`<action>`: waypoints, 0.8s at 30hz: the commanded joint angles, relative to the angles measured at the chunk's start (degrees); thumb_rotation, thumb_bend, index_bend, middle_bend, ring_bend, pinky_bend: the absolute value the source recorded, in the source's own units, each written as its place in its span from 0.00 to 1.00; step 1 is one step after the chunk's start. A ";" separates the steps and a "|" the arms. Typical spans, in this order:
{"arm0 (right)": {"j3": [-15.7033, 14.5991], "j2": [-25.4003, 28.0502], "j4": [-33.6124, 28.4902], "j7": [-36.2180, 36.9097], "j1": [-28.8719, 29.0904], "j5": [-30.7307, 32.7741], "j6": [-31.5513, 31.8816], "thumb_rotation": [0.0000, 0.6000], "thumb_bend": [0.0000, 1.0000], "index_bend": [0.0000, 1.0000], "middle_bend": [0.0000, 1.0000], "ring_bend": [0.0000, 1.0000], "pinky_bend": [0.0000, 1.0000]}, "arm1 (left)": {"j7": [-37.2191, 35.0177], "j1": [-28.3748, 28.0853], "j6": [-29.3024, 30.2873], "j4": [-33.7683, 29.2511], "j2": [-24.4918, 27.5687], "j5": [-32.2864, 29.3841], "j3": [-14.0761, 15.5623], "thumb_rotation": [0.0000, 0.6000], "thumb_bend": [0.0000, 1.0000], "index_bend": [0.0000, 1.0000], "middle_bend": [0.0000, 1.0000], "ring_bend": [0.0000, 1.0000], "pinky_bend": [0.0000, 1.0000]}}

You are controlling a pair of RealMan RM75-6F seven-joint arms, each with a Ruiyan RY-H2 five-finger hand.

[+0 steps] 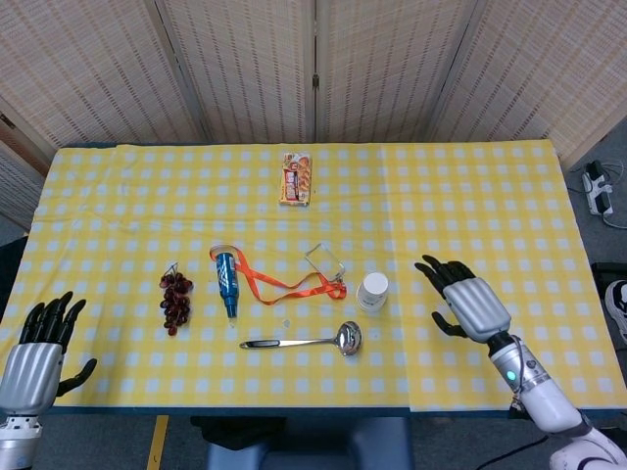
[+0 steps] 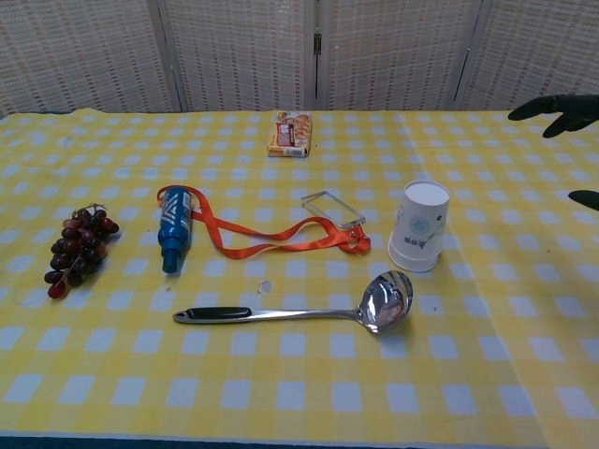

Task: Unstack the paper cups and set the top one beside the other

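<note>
The stacked white paper cups (image 1: 372, 291) (image 2: 418, 225) stand upside down on the yellow checked cloth, right of centre, with blue print on the side. My right hand (image 1: 464, 299) hovers a short way right of the cups, fingers spread and holding nothing; in the chest view only its dark fingertips (image 2: 554, 108) show at the right edge. My left hand (image 1: 39, 350) stays at the front left corner of the table, fingers apart and empty, far from the cups.
A metal ladle (image 1: 306, 341) (image 2: 309, 311) lies just in front of the cups. A blue bottle (image 1: 226, 276) with an orange lanyard (image 2: 271, 240) and clear badge holder (image 1: 325, 259) lie left of them. Dark grapes (image 1: 175, 300) sit further left, a snack box (image 1: 296, 177) at the back.
</note>
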 commanded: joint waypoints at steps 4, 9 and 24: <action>3.50 -3.75 0.88 -7.00 10.18 12.41 -10.15 1.00 0.45 0.08 0.04 0.13 0.12 | -0.05 0.39 0.29 -0.38 0.50 -0.17 0.06 1.00 0.29 0.11 0.00 0.00 0.00; 3.21 -5.63 1.95 -10.66 14.65 18.67 -12.75 1.00 0.45 0.08 0.04 0.13 0.12 | -0.06 0.62 0.14 -0.52 0.73 -0.60 0.10 1.00 0.29 0.11 0.00 0.00 0.00; -0.70 -7.57 3.85 -15.27 21.54 29.65 -13.49 1.00 0.45 0.14 0.04 0.14 0.12 | 0.08 0.56 -1.33 -0.70 1.00 -1.78 0.14 1.00 0.29 0.11 0.00 0.00 0.00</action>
